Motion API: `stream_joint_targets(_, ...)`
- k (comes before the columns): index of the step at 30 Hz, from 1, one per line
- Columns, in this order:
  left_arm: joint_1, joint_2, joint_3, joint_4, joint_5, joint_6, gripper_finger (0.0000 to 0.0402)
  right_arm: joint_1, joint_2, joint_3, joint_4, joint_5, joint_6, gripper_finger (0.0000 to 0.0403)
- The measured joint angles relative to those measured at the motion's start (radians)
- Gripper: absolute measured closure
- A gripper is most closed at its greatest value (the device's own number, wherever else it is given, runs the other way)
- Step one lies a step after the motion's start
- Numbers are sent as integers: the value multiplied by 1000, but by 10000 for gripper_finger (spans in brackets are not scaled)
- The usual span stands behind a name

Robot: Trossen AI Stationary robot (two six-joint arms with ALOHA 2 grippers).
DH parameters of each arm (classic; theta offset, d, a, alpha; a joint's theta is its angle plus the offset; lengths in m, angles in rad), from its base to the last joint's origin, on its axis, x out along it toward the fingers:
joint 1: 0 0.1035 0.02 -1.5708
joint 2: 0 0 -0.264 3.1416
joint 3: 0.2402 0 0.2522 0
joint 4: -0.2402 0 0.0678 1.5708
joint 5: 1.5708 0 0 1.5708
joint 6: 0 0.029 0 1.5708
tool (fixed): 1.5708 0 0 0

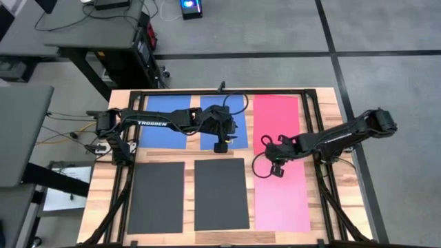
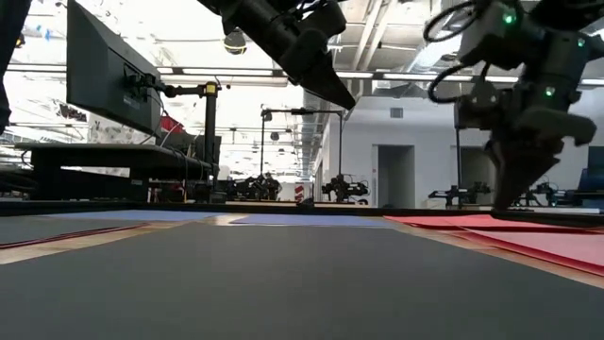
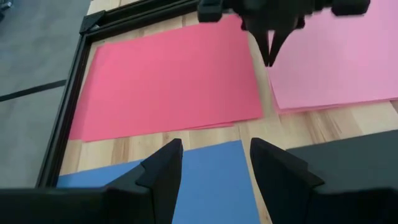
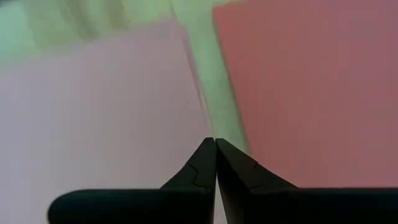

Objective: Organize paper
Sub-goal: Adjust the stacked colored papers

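Thin flat paper sheets (image 1: 219, 193) in a grid: blue far left, red far right, black near, pink near right | left gripper (image 3: 214, 163) fingers apart above blue | right gripper (image 4: 216, 163) fingers together over the red-pink gap

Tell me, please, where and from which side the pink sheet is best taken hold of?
Probably at its far short edge, by the wood gap before the red sheet. The pink sheet lies flat, so only an edge can be pinched. The right end effector, shut, hangs there already.
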Motion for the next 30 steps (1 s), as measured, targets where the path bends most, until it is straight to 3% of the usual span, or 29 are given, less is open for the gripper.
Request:
stream_joint_targets(7,-1,0,0,-6,0,-5,228,-1,102,-2,15,10,-3,403)
stream_joint_targets(21,-1,0,0,-10,0,-4,228,-117,87,-3,26,-28,-42,403)
stream_joint_targets(30,-1,0,0,-9,0,-4,229,-131,88,-4,38,2,-61,403)
